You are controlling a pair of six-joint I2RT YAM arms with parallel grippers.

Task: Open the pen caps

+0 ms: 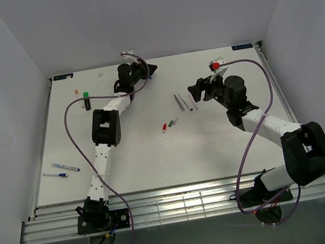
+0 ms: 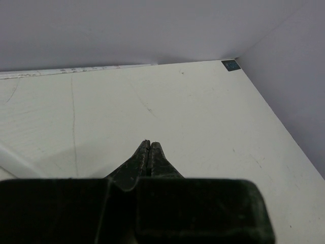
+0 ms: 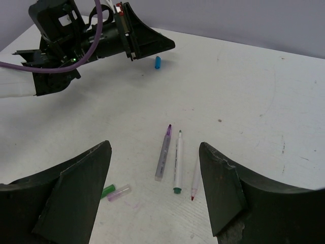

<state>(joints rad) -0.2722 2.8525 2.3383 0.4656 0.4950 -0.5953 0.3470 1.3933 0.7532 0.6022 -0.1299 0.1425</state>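
Pens (image 3: 178, 162) lie just ahead of my spread right end effector (image 3: 155, 147); my outstretched left end effector (image 2: 149, 146) is pressed together.

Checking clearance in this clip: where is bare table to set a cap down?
Bare: the table nearward of the loose caps; its far right corner beyond the right hand. Crowded: around the three pens mid-table, and the blue pens at the left edge.

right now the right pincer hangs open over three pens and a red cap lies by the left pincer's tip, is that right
Not quite: the cap by the tip of the left pincer is blue, not red; the right wrist view shows it. The right pincer does hang open over the three pens.
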